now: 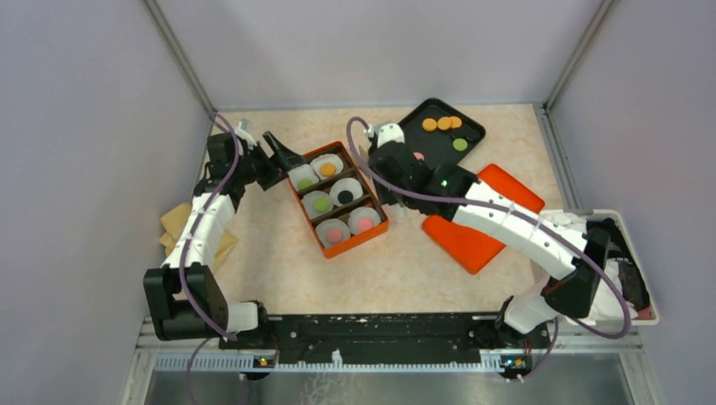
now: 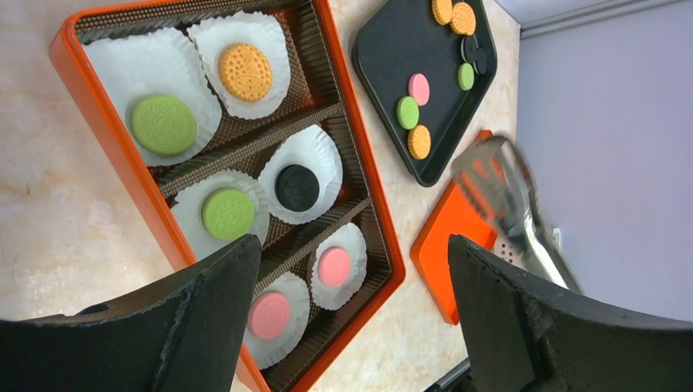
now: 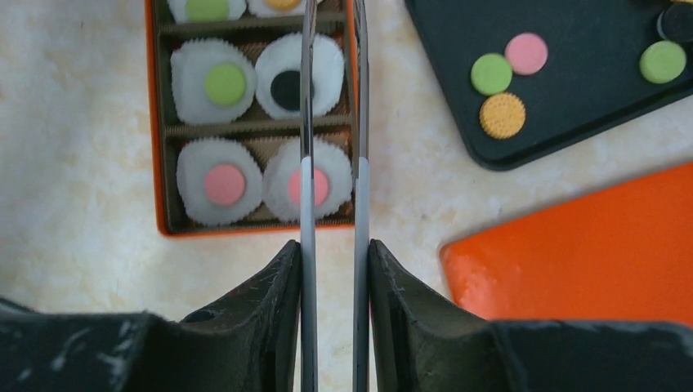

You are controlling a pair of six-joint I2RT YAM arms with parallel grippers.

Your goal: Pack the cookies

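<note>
The orange box (image 1: 378,229) holds six white paper cups, each with one of the cookies: green (image 1: 304,182), orange (image 1: 328,170), green (image 1: 321,203), black (image 1: 346,196) and two pink (image 1: 333,234). More cookies lie on the black tray (image 1: 473,133): orange (image 3: 502,115), green (image 3: 491,73), pink (image 3: 526,53). My right gripper (image 3: 335,245) is shut on metal tongs (image 3: 308,122), whose arms reach over the box's right side; their tips run out of view. At the box's far left corner my left gripper (image 2: 351,253) stands open and empty.
An orange lid (image 1: 477,224) lies right of the box, partly under my right arm. A white basket of cloths sits at the table's right edge. Tan flat pieces (image 1: 177,224) lie at the left edge. Grey walls close in three sides.
</note>
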